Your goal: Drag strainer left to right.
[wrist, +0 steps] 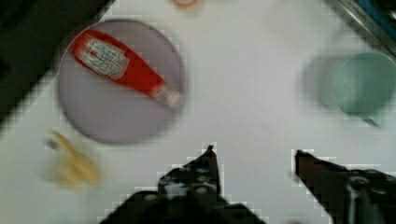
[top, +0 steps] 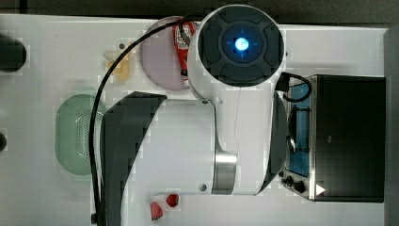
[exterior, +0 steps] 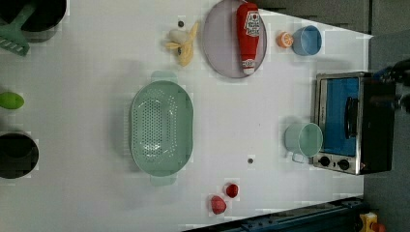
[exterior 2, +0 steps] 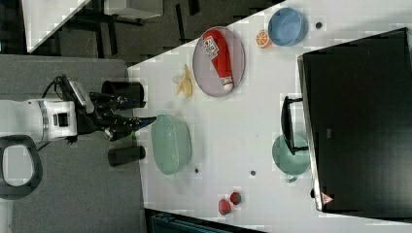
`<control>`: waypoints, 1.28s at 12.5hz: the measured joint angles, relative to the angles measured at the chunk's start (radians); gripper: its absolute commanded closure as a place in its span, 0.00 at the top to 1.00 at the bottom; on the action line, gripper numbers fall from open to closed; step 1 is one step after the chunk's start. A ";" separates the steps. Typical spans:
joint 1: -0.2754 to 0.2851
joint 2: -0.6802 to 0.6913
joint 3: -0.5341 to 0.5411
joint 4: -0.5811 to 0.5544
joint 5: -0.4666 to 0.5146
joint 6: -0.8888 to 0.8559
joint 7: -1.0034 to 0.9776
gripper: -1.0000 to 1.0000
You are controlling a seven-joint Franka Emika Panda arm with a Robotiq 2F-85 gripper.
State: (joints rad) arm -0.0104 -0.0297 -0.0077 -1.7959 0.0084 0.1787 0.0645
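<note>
Wrist view showed the gripper (wrist: pixel 254 156) released, holding nothing; it should hook the strainer's (exterior: pixel 161 127) rim squarely, center-left of left view.

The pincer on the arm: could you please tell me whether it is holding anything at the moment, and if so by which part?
Nothing is held. The pincer is open with bare table between its fingertips, and the strainer lies untouched on the table.

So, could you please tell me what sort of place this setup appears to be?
Probably a lab's mock kitchen: a white table holds a toaster oven, a strainer and a ketchup bottle on a plate, under a robot arm.
</note>
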 measured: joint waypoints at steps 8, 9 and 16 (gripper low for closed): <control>-0.024 -0.470 0.032 -0.130 -0.011 -0.168 0.030 1.00; -0.021 -0.450 0.068 -0.116 -0.011 -0.165 0.051 1.00; 0.038 -0.019 0.520 -0.208 -0.007 0.137 0.529 1.00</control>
State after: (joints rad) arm 0.0276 -0.0489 0.5127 -2.0039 0.0015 0.3154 0.5938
